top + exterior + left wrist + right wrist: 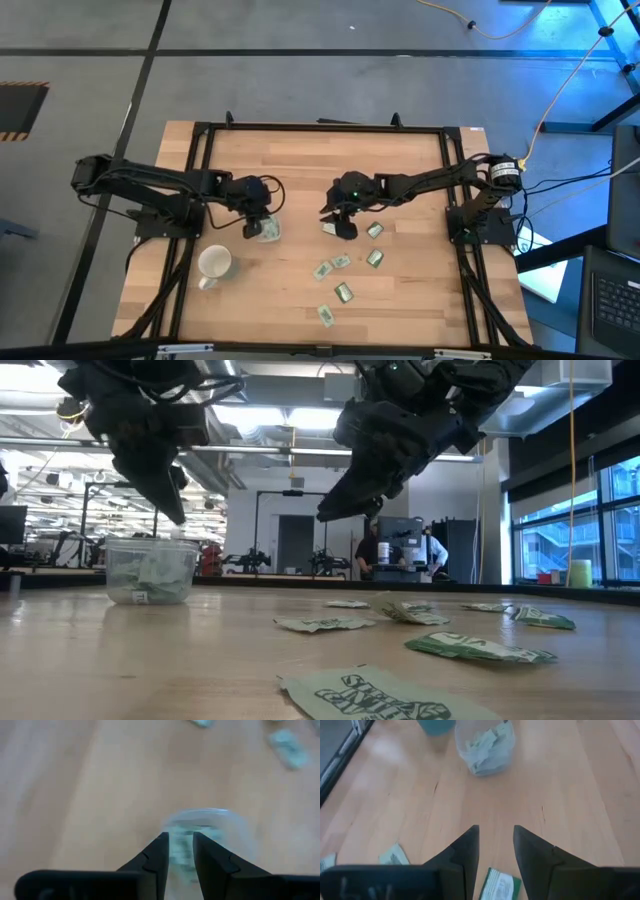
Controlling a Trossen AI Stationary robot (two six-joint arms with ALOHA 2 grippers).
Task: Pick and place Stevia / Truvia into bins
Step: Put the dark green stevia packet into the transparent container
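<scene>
The clear plastic cup (267, 231) stands on the table left of centre, partly filled with green-and-white sachets (485, 747). My left gripper (181, 840) hovers just above the cup's rim (150, 543), fingers slightly open, with nothing between them. My right gripper (495, 840) is open and raised above the table's middle (330, 510). One sachet (500, 885) lies flat on the wood below and between its fingers. Several more sachets (375, 257) lie loose on the table toward the near right.
A white mug (213, 265) stands near the table's left near part, close to the cup. Loose sachets (475, 648) are scattered across the near middle. A black frame (455, 180) runs around the table. People stand in the room behind (375, 555).
</scene>
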